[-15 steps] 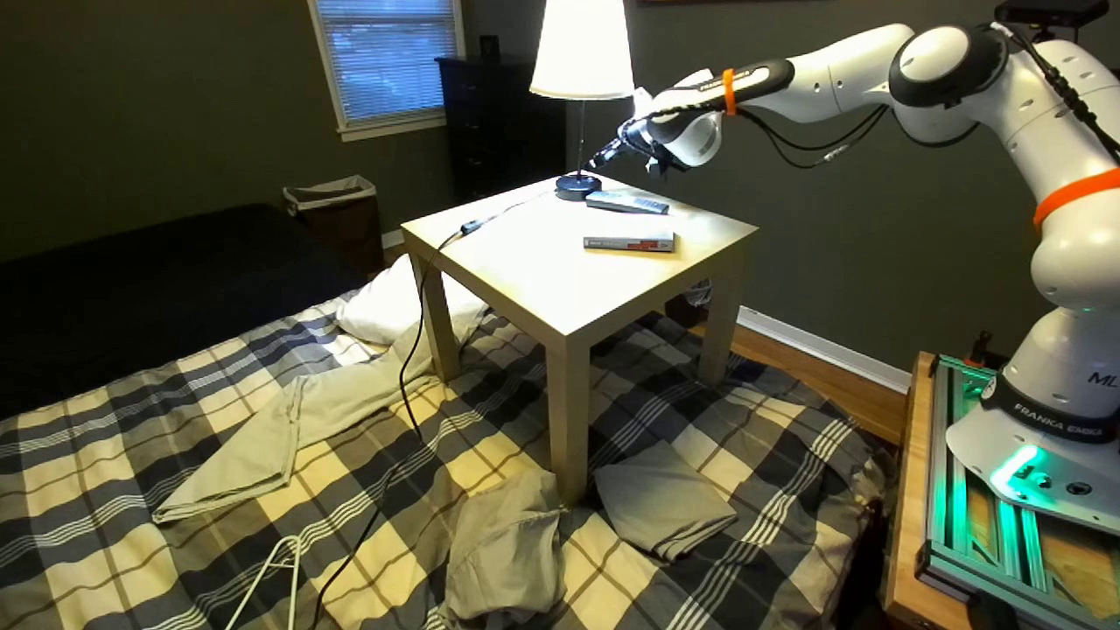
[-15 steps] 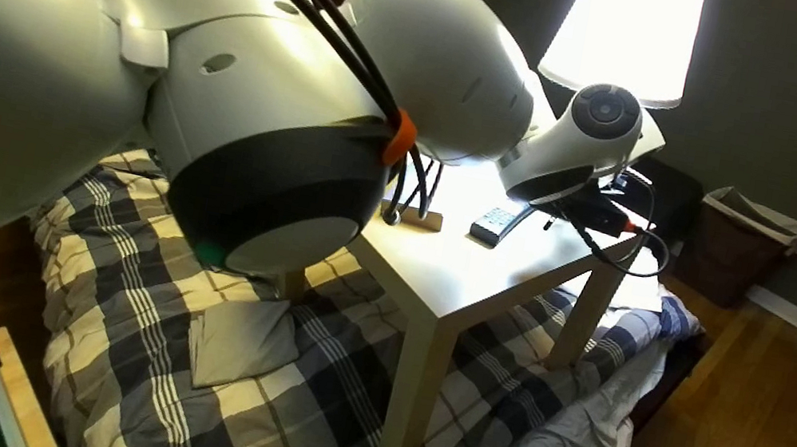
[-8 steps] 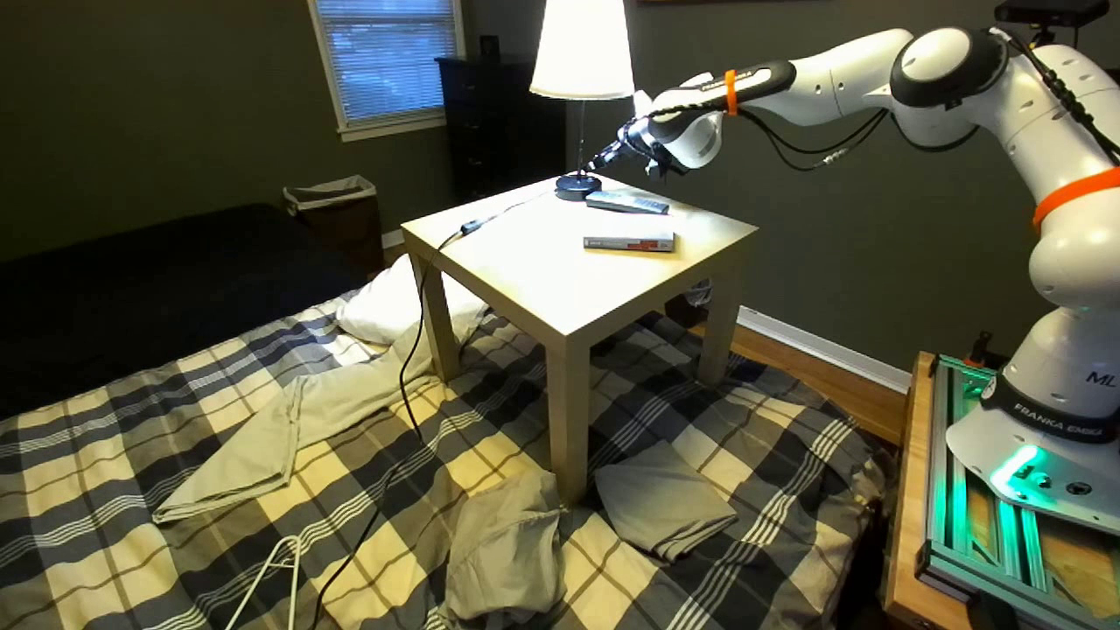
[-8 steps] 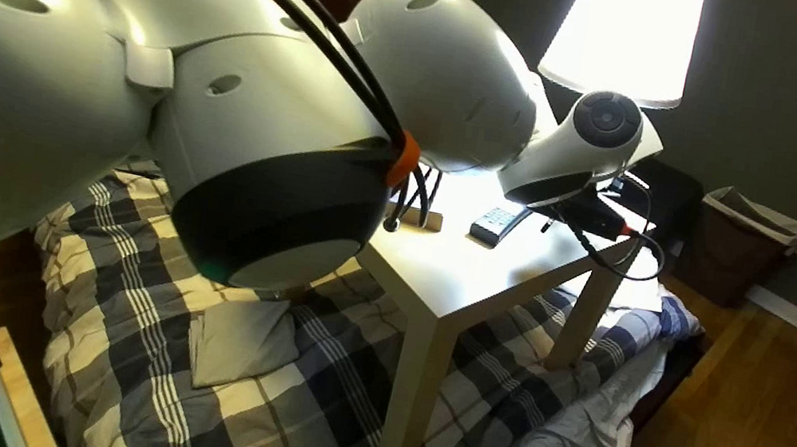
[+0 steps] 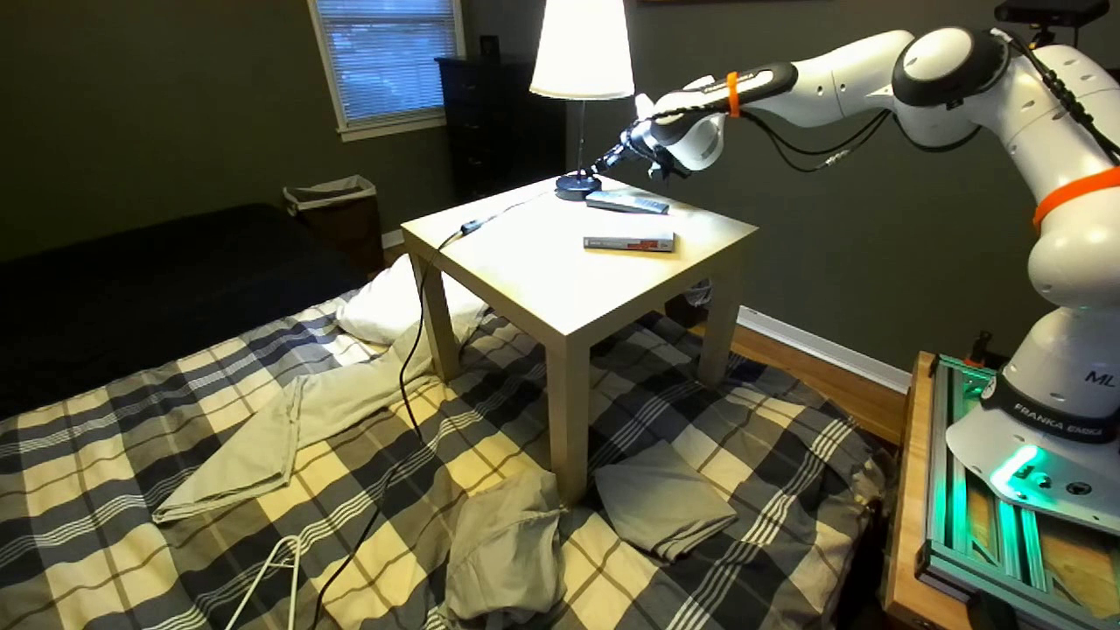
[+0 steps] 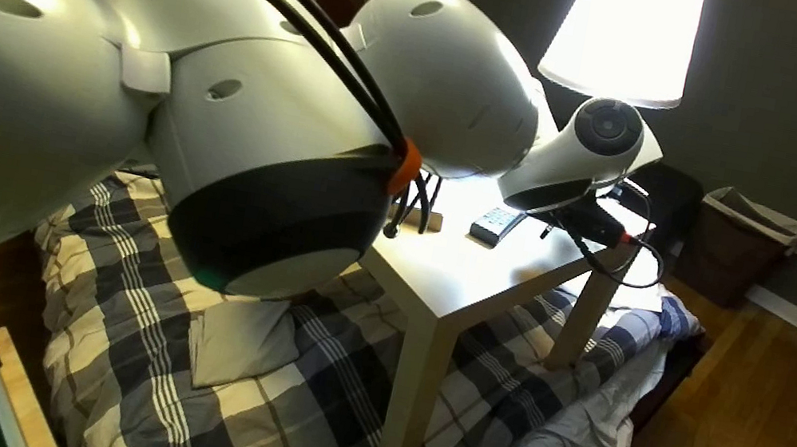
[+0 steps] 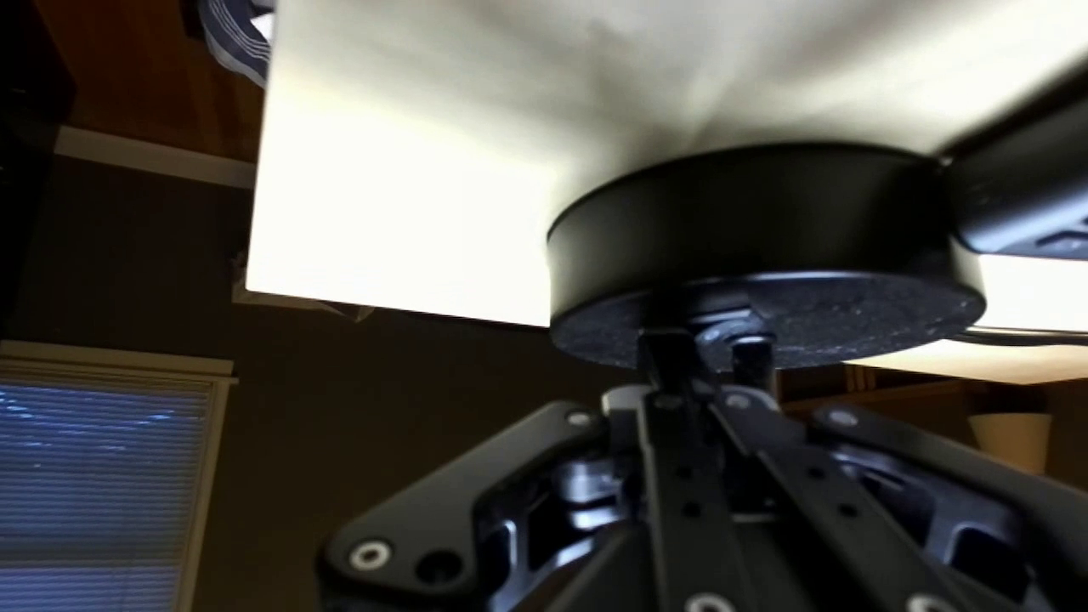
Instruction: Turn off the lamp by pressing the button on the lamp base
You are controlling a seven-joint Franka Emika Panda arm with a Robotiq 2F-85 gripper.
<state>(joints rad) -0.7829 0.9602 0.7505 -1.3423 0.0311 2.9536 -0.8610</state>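
The lamp [image 5: 582, 52] is lit, its white shade bright in both exterior views [image 6: 628, 35]. Its round dark lamp base [image 5: 577, 188] stands at the table's far corner. In the wrist view, which is upside down, the base [image 7: 765, 221] fills the middle. My gripper [image 5: 597, 168] points down at the base from the robot's side, beside the stem. In the wrist view the fingers [image 7: 680, 361] are together, holding nothing, with their tips at the base's top face. A small shiny rounded part shows beside the tips; I cannot tell whether it is the button or whether the tips touch it.
A grey remote [image 5: 626, 203] lies close beside the lamp base, also at the right in the wrist view [image 7: 1020, 187]. A thin grey box [image 5: 628, 241] lies nearer the middle of the pale table [image 5: 525, 271]. The lamp cord [image 5: 471, 227] runs over the table's edge.
My gripper and wrist have come down slightly, and the tips have shifted a little toward the robot's side of the base. The lamp stays lit.
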